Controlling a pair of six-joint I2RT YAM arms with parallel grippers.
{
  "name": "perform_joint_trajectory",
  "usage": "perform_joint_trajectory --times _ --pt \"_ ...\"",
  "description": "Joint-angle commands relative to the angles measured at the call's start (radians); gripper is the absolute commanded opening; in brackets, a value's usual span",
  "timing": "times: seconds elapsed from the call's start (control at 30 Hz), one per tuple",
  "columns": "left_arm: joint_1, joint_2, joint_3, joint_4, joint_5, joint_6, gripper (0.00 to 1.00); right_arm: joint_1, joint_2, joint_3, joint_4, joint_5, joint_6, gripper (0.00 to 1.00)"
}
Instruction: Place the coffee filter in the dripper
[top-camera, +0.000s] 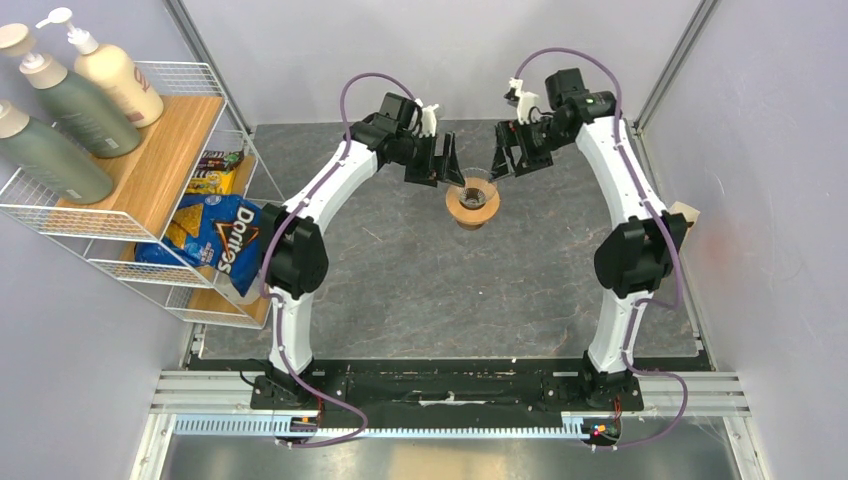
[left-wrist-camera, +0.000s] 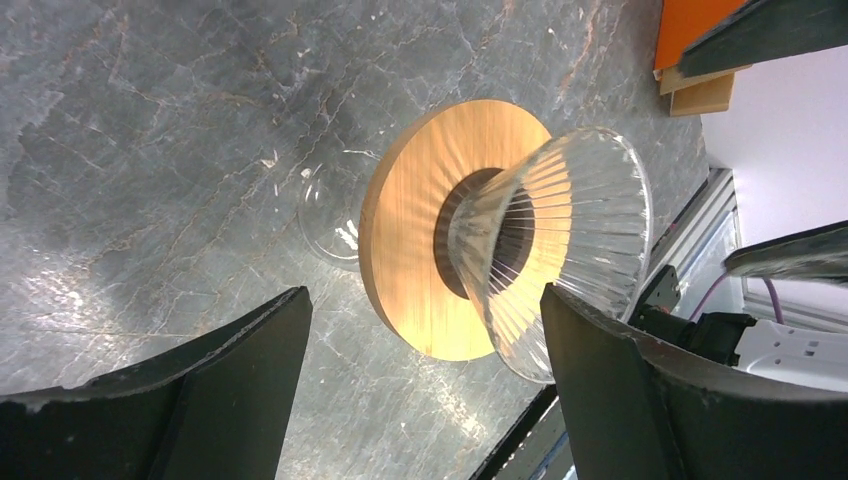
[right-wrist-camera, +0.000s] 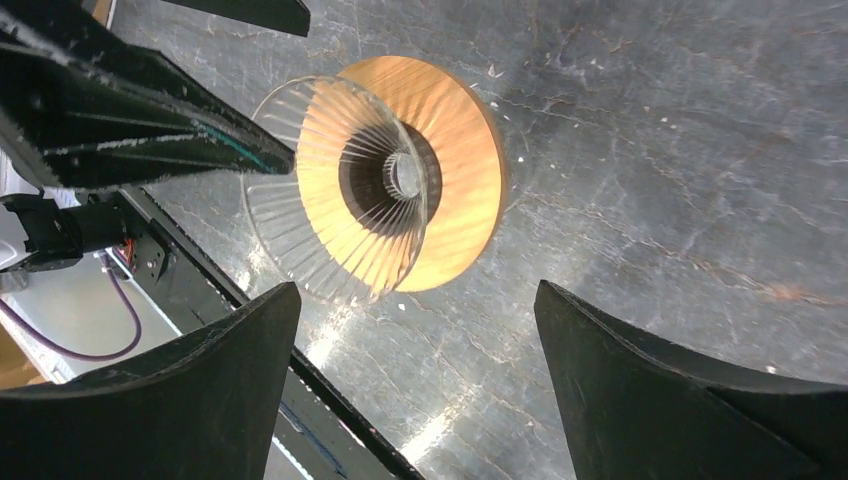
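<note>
the dripper (top-camera: 472, 198) stands upright on the grey table (top-camera: 400, 290) in the upper middle of the top view, its wooden collar (left-wrist-camera: 405, 250) ringing the ribbed glass cone. the left gripper (top-camera: 443, 168) sits just to its left and the right gripper (top-camera: 507, 160) just to its right, both well above the table and close beside its rim; whether either touches the glass cannot be told. in each wrist view the jaws are spread wide with nothing between them, so both hands are released and carry no paper. the glass looks clear in both wrist views, the wood and the dark centre hole showing straight through the ribs. no coffee filter can be made out in the cone, on the table or in either gripper. judged from this, the main step is not yet done: a filter has to be found, picked up and seated in the cone.
</note>
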Motion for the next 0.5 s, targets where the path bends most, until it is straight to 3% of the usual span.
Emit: perform_joint_trajectory --times 0.0,0.13,0.47 --pt "0.008 -0.114 0.052 0.046 -0.023 0.067 0.92 -0.025 -0.131 0.026 -0.029 0.020 -0.035 0.95" --pt "0.008 -0.164 0.076 0.051 -0.057 0.122 0.93 -0.066 -0.259 -0.039 -0.047 0.103 -0.043 0.96" --pt "0.001 -0.229 0.051 0.042 -0.064 0.109 0.94 -0.158 -0.718 -0.423 -0.088 0.576 -0.172 0.94"
